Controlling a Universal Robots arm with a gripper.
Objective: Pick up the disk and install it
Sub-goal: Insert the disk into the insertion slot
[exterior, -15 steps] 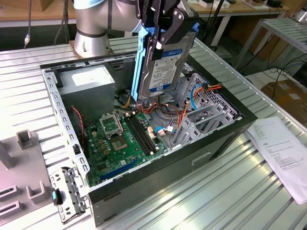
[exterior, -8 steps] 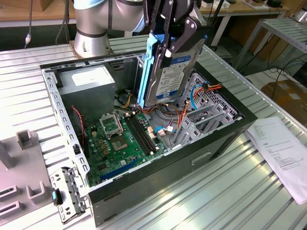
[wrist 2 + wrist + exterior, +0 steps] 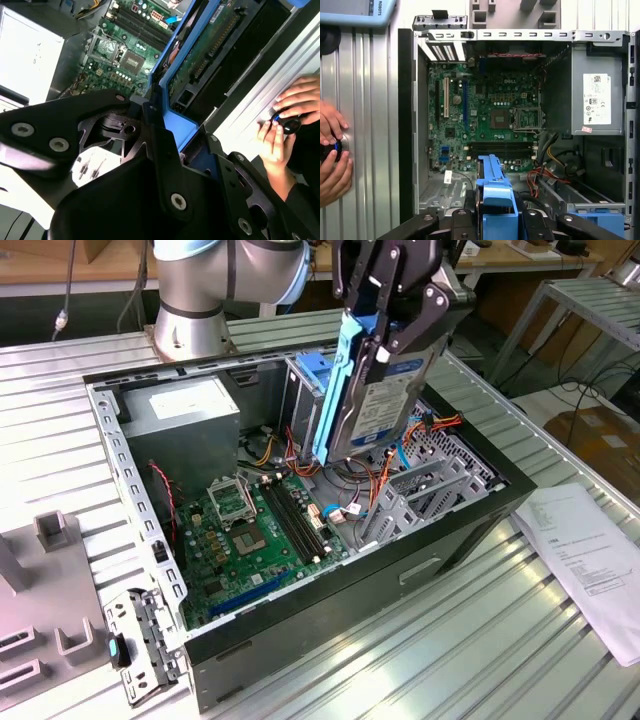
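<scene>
pincer — pinching disk upright | over open case — motherboard inside

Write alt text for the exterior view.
The gripper holds the disk nearly upright over the open computer case. A green motherboard lies inside the case; a printed sheet rests on the table at the exterior view's right.

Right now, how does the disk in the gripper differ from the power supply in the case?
Pose: the disk hangs on edge in the gripper above the open computer case; the power supply sits mounted in a case corner. Shape: the disk is a thin slab, the power supply a bulky box. Trim: the disk has a blue carrier rail, the power supply none. Both are grey with a white label.
</scene>
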